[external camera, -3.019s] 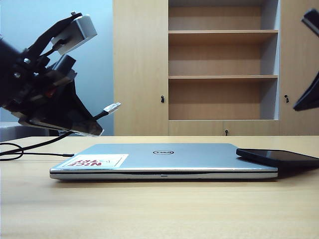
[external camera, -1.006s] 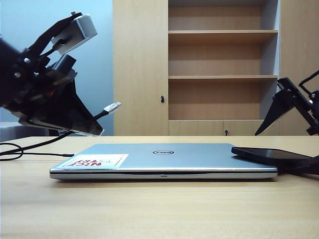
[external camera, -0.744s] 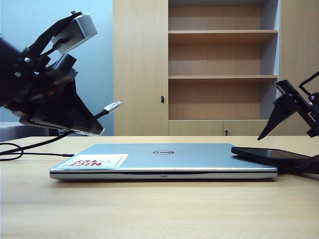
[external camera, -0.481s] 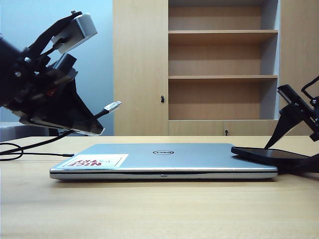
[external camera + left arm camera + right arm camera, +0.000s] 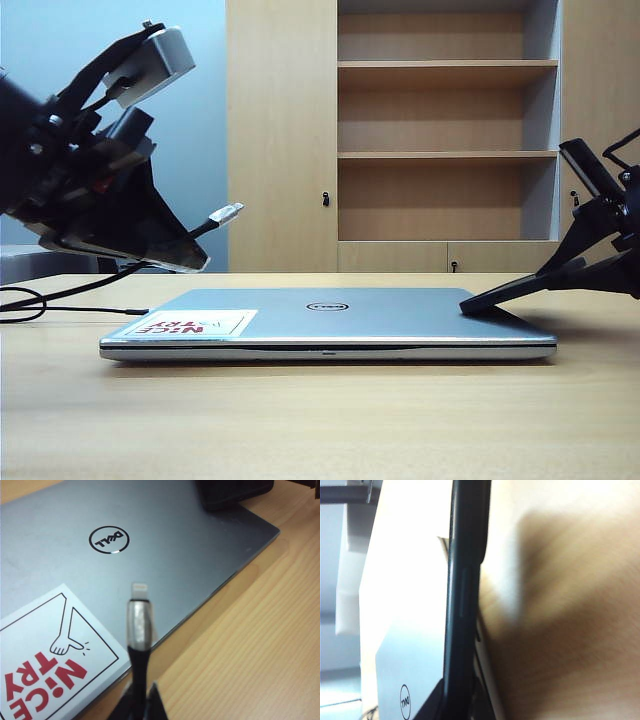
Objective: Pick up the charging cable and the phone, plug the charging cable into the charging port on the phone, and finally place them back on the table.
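- Right, the left fingers (image 5: 185,250) are clamped shut on the charging cable (image 5: 139,630), at the middle left of the exterior view, above the laptop's left end.
- Its silver plug (image 5: 226,214) pokes out up and to the right, clear of everything; in the left wrist view it hangs over the laptop's lid beside the red-and-white sticker (image 5: 45,655).
- The black cord trails off low at the left edge, onto the worktop (image 5: 320,420).
- Over at the right edge, the right fingers (image 5: 590,275) are pinched on the phone (image 5: 515,291); one black finger sits above it, though the contact itself is hard to make out.
- The phone is tilted: its left end rests on the laptop's right corner, its right end raised toward the fingers.
- The right wrist view shows the phone edge-on, a thin dark strip across the lid.
- The closed silver laptop (image 5: 330,322) lies flat mid-worktop, with the wooden shelf cabinet (image 5: 445,130) behind.
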